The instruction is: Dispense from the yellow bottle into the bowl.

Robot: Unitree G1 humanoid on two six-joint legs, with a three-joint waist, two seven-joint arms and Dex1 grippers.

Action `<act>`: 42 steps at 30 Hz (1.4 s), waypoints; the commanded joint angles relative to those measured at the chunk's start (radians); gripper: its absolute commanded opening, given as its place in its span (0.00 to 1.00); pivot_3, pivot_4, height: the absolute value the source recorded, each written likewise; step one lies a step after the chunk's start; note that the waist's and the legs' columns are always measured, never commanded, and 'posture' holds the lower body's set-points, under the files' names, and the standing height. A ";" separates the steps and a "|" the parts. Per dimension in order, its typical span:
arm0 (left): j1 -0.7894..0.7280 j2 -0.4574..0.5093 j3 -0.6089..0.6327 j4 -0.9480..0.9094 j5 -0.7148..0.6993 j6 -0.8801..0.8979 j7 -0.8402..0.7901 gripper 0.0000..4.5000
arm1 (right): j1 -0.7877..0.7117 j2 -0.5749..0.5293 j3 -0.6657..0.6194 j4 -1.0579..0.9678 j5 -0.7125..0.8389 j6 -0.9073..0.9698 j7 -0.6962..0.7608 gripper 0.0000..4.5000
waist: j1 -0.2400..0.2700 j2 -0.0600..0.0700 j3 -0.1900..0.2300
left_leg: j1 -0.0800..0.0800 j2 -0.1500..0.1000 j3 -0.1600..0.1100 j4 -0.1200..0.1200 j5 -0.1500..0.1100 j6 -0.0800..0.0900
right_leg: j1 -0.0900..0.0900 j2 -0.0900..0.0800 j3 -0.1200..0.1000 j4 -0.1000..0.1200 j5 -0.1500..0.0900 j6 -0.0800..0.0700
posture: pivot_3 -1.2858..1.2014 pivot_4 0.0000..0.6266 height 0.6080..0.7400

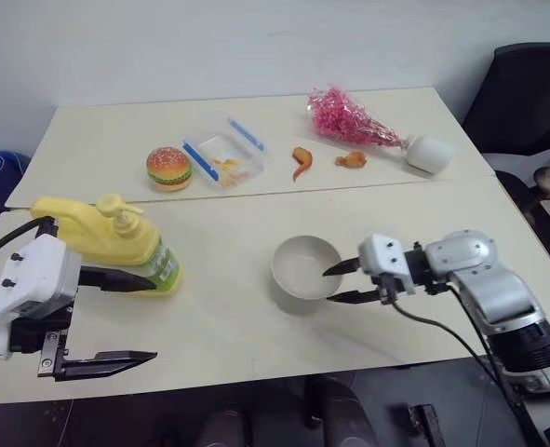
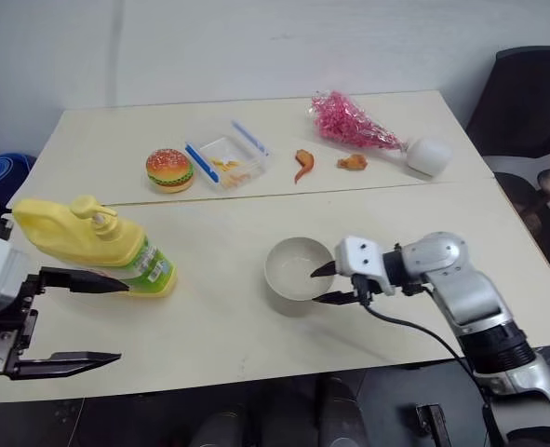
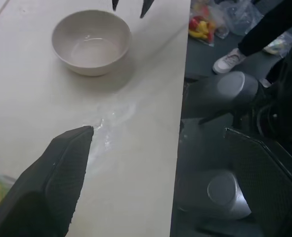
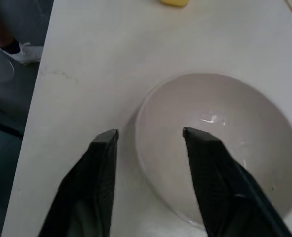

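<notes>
The bowl [image 1: 306, 266] sits at centre frame on the bench [image 1: 237, 223]. The right tool [image 1: 338, 283] straddles its right rim, one finger inside, one outside, partly parted. The bottle [image 1: 116, 244] stands at left, beside the left tool [image 1: 130, 317], spread wide, empty.

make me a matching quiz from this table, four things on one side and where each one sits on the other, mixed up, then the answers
Things:
1. yellow bottle
2. bowl
3. toy burger
4. pink bouquet

Places:
A. far right part of the table
B. between the right claw's fingers, at its rim
C. left of the clear box
D. near left, beside the left claw

Pairs: 1-D, 2-B, 3-C, 4-A
</notes>
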 commanded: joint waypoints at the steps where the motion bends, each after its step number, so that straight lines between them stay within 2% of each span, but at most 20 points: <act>1: -0.043 0.002 -0.035 -0.012 0.014 -0.023 -0.005 1.00 | -0.024 0.032 0.051 -0.013 -0.061 -0.078 -0.018 0.41 | 0.000 -0.001 -0.001 | 0.000 0.000 0.001 0.000 0.000 0.000 | -0.002 0.000 0.001 0.001 0.000 0.000 | 0.52 0.24 1.00; 6: -0.080 -0.003 -0.069 -0.032 0.018 -0.016 0.003 1.00 | -0.050 0.065 0.107 0.047 -0.122 -0.142 -0.022 0.41 | -0.001 -0.001 0.000 | -0.001 0.000 0.004 0.001 0.000 -0.001 | -0.007 0.000 0.003 0.005 0.000 0.000 | 0.52 0.24 1.00; 18: -0.110 -0.003 -0.053 -0.045 0.005 0.027 0.014 1.00 | -0.065 0.109 0.132 0.163 -0.189 -0.177 -0.057 0.41 | 0.000 -0.002 -0.001 | -0.001 0.000 0.004 0.001 0.000 -0.001 | -0.007 0.000 0.004 0.006 0.000 -0.001 | 0.52 0.24 1.00; 21: -0.124 -0.002 -0.055 -0.040 0.005 0.036 0.017 1.00 | -0.066 0.116 0.127 0.172 -0.184 -0.187 -0.047 0.28 | 0.000 -0.002 -0.001 | 0.000 0.000 0.004 0.002 0.000 -0.001 | -0.007 0.000 0.005 0.006 0.000 -0.001 | 0.52 0.24 1.00; 25: -0.146 -0.006 -0.064 -0.029 -0.006 0.051 0.030 1.00 | -0.065 0.121 0.122 0.186 -0.179 -0.197 -0.041 0.00 | 0.000 -0.002 -0.001 | 0.000 0.000 0.004 0.002 0.000 -0.001 | -0.007 0.000 0.005 0.006 0.000 -0.001 | 0.52 0.24 1.00; 31: -0.200 -0.015 -0.069 -0.021 -0.068 0.093 0.074 1.00 | -0.065 0.122 0.111 0.201 -0.176 -0.223 -0.049 0.00 | 0.000 -0.003 -0.001 | 0.000 0.000 0.005 0.002 0.000 -0.001 | -0.007 0.000 0.005 0.007 0.000 -0.001 | 0.52 0.24 1.00; 34: -0.274 -0.001 -0.052 0.023 -0.152 0.144 0.117 1.00 | -0.089 0.108 0.094 0.172 -0.135 -0.195 -0.007 0.00 | 0.000 -0.003 -0.001 | 0.000 0.000 0.005 0.003 0.000 -0.001 | -0.007 0.000 0.006 0.007 0.000 -0.001 | 0.52 0.24 1.00; 37: -0.443 0.072 -0.032 0.199 -0.229 0.198 0.184 1.00 | -0.197 0.082 0.065 0.093 -0.033 -0.087 0.103 0.00 | 0.000 -0.006 0.002 | 0.000 0.000 0.004 0.004 0.001 -0.001 | -0.007 0.000 0.006 0.009 0.000 -0.001 | 0.52 0.24 1.00; 39: -0.516 0.123 -0.042 0.311 -0.200 0.203 0.184 1.00 | -0.268 0.077 0.063 0.076 0.002 -0.051 0.154 0.00 | -0.003 -0.006 0.003 | -0.001 0.000 0.004 0.006 0.002 -0.001 | -0.009 0.000 0.005 0.009 0.001 -0.003 | 0.52 0.24 1.00; 42: -0.531 0.201 -0.044 0.424 -0.099 0.150 0.066 1.00 | -0.378 0.090 0.076 0.066 0.043 0.026 0.205 0.00 | -0.008 -0.007 0.003 | 0.001 0.000 0.007 0.003 0.002 -0.002 | -0.008 0.001 0.008 0.010 0.002 -0.003 | 0.52 0.24 1.00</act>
